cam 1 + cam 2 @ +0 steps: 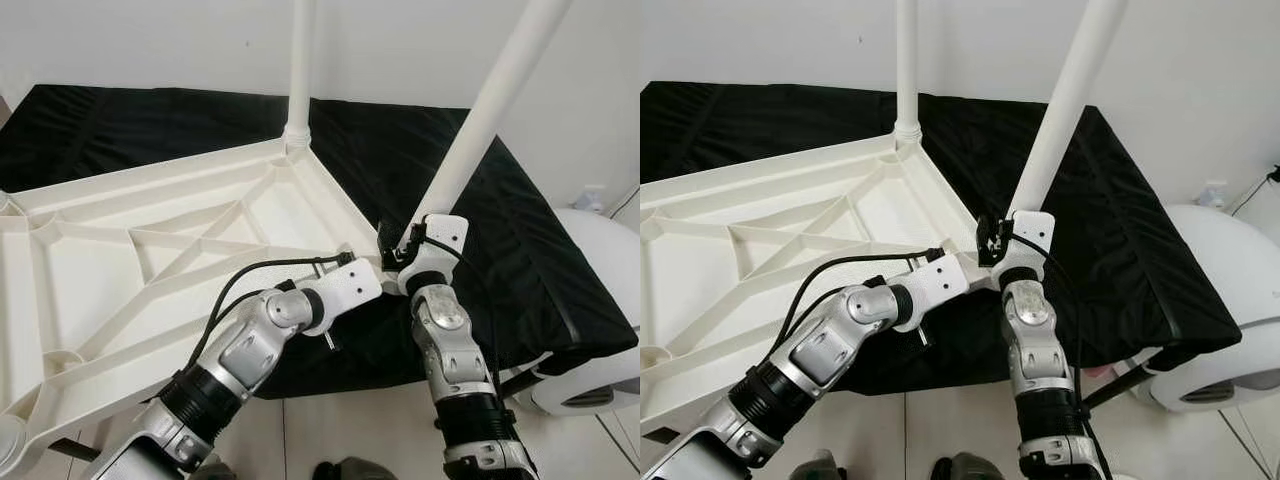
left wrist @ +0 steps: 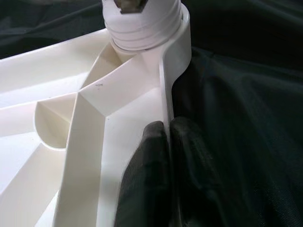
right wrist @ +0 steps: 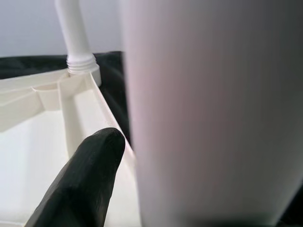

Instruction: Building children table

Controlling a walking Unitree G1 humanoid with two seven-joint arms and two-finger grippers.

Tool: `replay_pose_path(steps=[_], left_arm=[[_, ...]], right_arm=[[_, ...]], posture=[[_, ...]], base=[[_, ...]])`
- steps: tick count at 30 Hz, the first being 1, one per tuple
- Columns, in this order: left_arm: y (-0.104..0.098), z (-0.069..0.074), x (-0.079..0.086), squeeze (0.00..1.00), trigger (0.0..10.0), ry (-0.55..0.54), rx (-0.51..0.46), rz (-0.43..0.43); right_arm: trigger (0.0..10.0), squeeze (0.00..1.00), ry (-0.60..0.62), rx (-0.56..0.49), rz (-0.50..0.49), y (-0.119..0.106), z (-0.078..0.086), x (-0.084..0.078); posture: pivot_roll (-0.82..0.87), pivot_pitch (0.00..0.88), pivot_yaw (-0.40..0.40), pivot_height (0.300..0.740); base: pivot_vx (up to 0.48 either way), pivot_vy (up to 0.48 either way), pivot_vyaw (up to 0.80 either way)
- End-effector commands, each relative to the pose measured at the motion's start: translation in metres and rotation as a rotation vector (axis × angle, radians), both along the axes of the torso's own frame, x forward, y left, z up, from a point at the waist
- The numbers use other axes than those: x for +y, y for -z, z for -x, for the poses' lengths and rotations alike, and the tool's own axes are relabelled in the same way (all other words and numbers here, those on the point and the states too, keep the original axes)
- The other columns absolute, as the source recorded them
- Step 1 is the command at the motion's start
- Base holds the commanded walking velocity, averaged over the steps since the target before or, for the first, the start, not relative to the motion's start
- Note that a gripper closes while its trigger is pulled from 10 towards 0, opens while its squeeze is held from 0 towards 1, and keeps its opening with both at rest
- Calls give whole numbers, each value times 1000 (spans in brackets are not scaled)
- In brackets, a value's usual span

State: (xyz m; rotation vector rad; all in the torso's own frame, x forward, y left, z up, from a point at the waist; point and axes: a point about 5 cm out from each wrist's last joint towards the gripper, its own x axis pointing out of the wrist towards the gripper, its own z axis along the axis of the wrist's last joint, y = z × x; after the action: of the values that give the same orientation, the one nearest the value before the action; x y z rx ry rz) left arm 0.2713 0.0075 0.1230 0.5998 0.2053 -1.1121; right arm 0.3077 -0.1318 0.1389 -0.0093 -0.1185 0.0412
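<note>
A white plastic table top (image 1: 150, 240) lies upside down on a black cloth, its ribs facing up. One white leg (image 1: 300, 60) stands upright in the far corner socket. A second white leg (image 1: 490, 110) leans over the near right corner, with my right gripper (image 1: 402, 247) open around its lower end. In the right wrist view one black finger (image 3: 90, 170) stands a little clear of that leg (image 3: 208, 109); the other is hidden behind it. My left gripper (image 2: 166, 127) is shut on the table top's rim (image 2: 165, 85) close to the same corner, one finger on each side.
The black cloth (image 1: 520, 250) covers a raised surface that ends just right of my arms. A round white appliance (image 1: 600, 300) stands at the right. Pale tiled floor (image 1: 350, 420) lies below, and a white wall runs behind.
</note>
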Motion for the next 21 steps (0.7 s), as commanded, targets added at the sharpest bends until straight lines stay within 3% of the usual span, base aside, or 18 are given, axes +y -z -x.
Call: replay_pose_path(steps=[1,11,12,13,14,18,19,21], left_arm=[[4,10,-11,969,10000,99,40,9],[1,11,-11,1000,10000,114,51,12],[1,11,-10,1000,10000,115,45,7],[1,11,-10,1000,10000,115,45,7],[-1,10,-8,0,10000,122,38,6],[-6,9,-4,0,10000,131,29,15],[-14,5,4,0,10000,120,15,24],[-14,5,4,0,10000,120,15,24]], right_arm=[[10000,0,-10,-13,-2,-1,2,-1],[10000,0,2,-10,-18,1,3,-3],[10000,1000,4,-9,-27,1,3,-3],[10000,1000,4,-9,-27,1,3,-3],[10000,1000,6,-12,-37,1,4,-4],[10000,1000,14,-13,-35,0,4,-4],[10000,0,8,-7,-46,1,3,-5],[10000,0,8,-7,-46,1,3,-5]], posture=[[19,0,-96,740],[20,0,-92,740],[21,0,-92,740],[21,0,-92,740],[21,0,-89,740],[21,0,-87,740],[20,0,-85,740],[20,0,-85,740]], base=[[0,0,0],[0,0,0],[0,0,0],[0,0,0],[0,0,0],[0,0,0],[0,0,0],[0,0,0]])
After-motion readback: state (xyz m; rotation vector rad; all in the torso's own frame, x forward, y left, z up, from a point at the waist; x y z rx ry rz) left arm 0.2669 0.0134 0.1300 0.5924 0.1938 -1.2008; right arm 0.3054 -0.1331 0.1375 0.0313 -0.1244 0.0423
